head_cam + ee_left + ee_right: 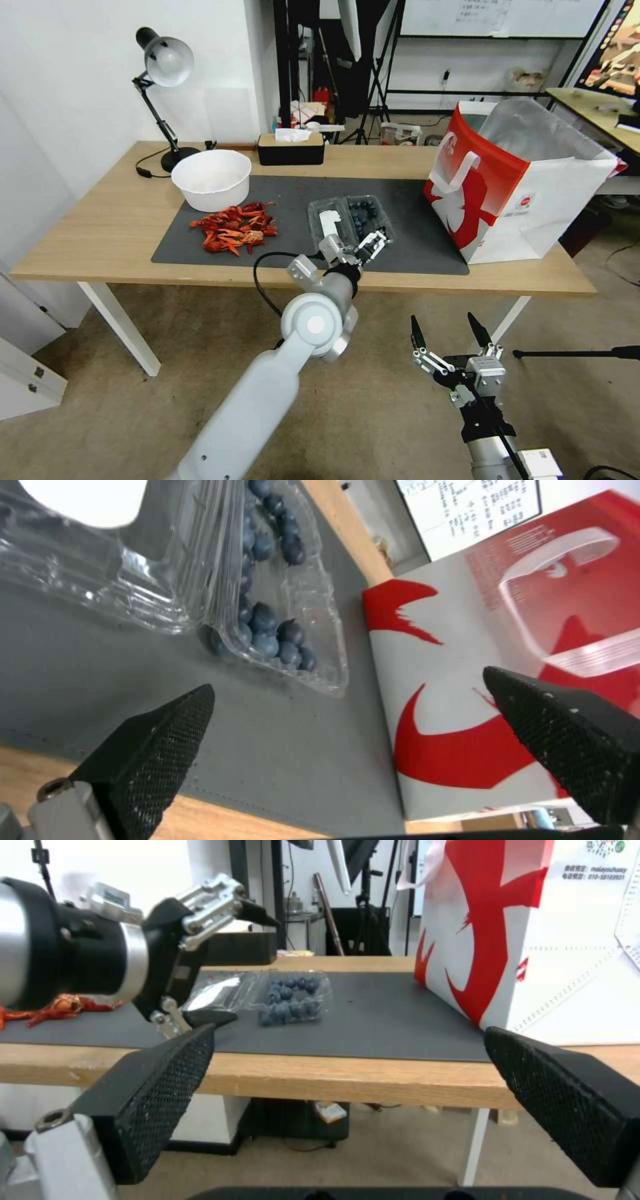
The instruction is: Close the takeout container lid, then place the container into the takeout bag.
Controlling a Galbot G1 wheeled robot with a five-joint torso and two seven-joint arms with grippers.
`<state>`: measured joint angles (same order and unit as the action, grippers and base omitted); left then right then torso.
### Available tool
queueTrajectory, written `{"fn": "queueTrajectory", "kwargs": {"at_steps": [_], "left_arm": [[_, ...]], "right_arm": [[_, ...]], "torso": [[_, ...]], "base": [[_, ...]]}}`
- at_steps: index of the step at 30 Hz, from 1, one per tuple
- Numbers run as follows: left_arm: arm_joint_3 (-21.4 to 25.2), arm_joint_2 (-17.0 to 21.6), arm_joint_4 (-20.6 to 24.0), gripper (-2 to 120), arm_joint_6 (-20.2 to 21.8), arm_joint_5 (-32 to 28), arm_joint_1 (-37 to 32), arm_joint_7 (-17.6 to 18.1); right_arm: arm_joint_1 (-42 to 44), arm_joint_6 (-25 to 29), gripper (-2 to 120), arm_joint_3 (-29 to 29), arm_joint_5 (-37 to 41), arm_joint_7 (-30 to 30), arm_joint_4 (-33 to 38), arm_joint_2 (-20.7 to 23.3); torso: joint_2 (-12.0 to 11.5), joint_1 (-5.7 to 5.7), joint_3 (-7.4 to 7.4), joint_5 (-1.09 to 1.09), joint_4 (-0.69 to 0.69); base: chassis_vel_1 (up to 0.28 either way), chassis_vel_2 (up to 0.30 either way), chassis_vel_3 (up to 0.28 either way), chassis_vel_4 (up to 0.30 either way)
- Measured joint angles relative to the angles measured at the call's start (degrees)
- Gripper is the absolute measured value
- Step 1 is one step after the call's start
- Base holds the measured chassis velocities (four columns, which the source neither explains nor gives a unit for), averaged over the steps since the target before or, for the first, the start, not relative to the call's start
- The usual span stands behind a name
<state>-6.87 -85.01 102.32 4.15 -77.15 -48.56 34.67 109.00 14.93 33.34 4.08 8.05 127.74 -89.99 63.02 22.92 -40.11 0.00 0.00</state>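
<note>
- My left gripper (pixel 369 245) hovers at the takeout container (pixel 365 215), fingers spread and empty; the box lies open on the desk (pixel 107 220), beside the takeout bag (pixel 513 193).
- Right gripper (pixel 452 333) waits below, fingers apart.
- The lid (pixel 328 223) probably slips aside if nudged, spilling berries.

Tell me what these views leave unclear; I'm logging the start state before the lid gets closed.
- Takeout bag interior: head view, its own walls block it.
- Lid near edge: head view, left gripper covers it.
- Small print on the bag: right wrist view, too small.
- White bowl contents: head view, indistinguishable.
</note>
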Motion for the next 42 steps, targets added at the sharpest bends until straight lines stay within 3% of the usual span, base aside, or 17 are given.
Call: {"fn": "queueTrajectory", "kwargs": {"at_steps": [8,21,42], "left_arm": [[0.35,-1.05,-2.41,100,-0.60,0.82,1.11,-0.16],[1.44,0.78,-2.70,100,-0.88,0.77,1.18,-0.16],[1.97,0.62,-3.64,100,-3.29,0.50,1.12,-0.36]], "right_arm": [[-0.26,-0.02,100,0.12,0.40,-0.02,-0.67,0.28],[-0.37,-0.02,100,0.01,0.44,0.11,-0.83,0.44],[0.52,0.70,100,0.00,0.13,0.66,-0.56,0.15]], "torso": [[0.00,0.00,0.00,0.00,0.00],[0.00,0.00,0.00,0.00,0.01],[0.00,0.00,0.00,0.00,0.00]], "base": [[0.000,0.000,0.000,0.000],[0.000,0.000,0.000,0.000],[0.000,0.000,0.000,0.000]]}}
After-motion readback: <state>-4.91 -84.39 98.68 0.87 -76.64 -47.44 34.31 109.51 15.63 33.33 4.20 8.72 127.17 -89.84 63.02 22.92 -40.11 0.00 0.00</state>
